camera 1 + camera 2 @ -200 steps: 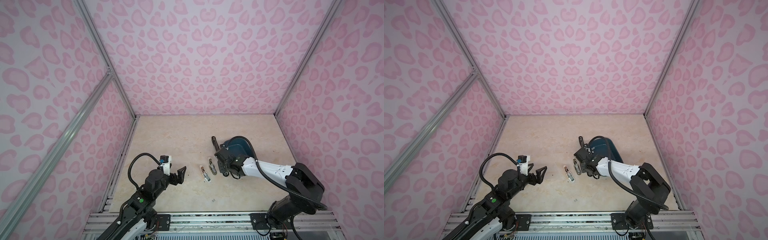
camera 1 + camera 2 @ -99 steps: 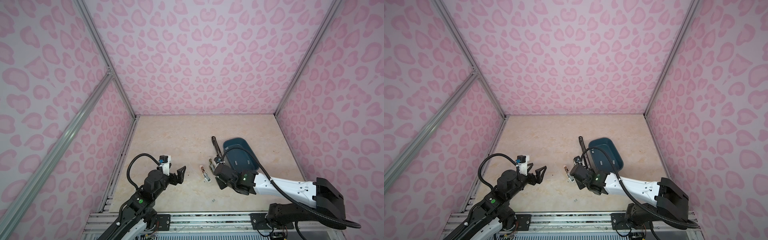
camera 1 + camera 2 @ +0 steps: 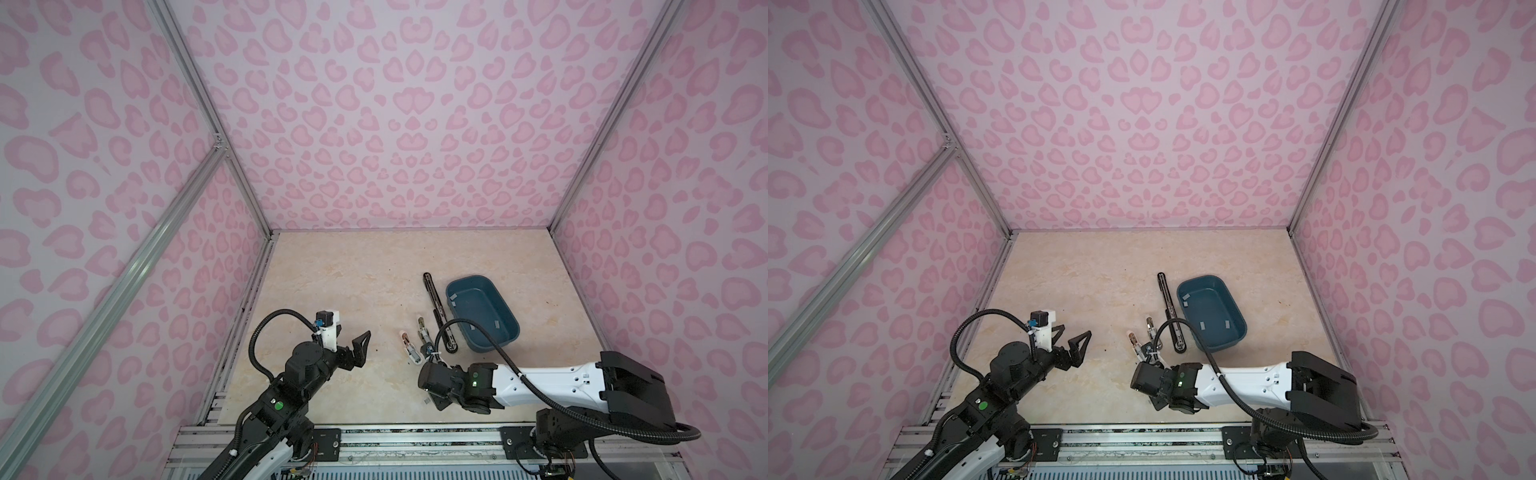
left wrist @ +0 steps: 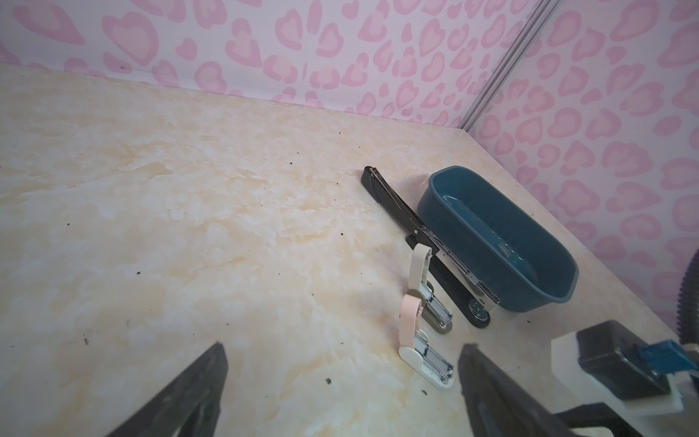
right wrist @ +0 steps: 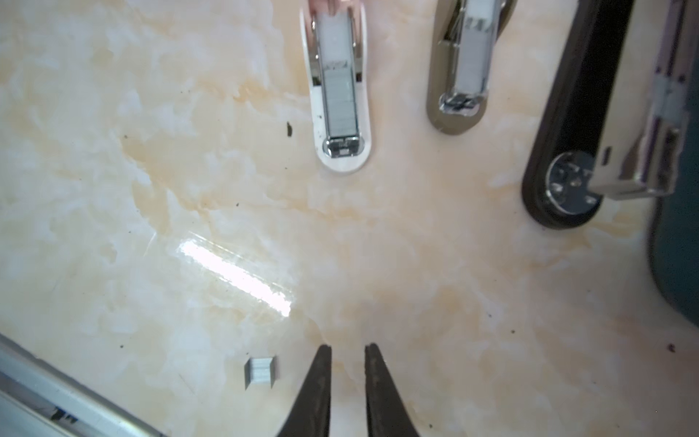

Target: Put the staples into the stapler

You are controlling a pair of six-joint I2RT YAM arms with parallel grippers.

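Three staplers lie open mid-table: a pink-and-white one [image 3: 409,347] [image 4: 416,348] [image 5: 340,87] with staples in its channel, a beige one [image 3: 423,334] [image 5: 467,60] and a long black one [image 3: 436,309] [image 4: 435,246]. A short strip of staples [image 5: 259,372] [image 3: 427,401] lies loose near the table's front edge. My right gripper [image 5: 348,346] [image 3: 436,405] hovers just beside it, jaws a narrow gap apart and empty. More staples [image 3: 472,327] [image 3: 1202,324] lie in the blue bin [image 3: 509,316]. Left of the staplers, my left gripper [image 3: 351,338] [image 4: 344,348] is wide open and empty.
The blue bin [image 3: 1237,316] stands right against the black stapler. A metal rail [image 3: 374,436] runs along the table's front edge close to the right gripper. Pink patterned walls [image 3: 395,124] close in the back and both sides.
My right arm has pulled back from the bin and staplers toward the front edge, ending beside the loose staple strip. The left arm has not moved.
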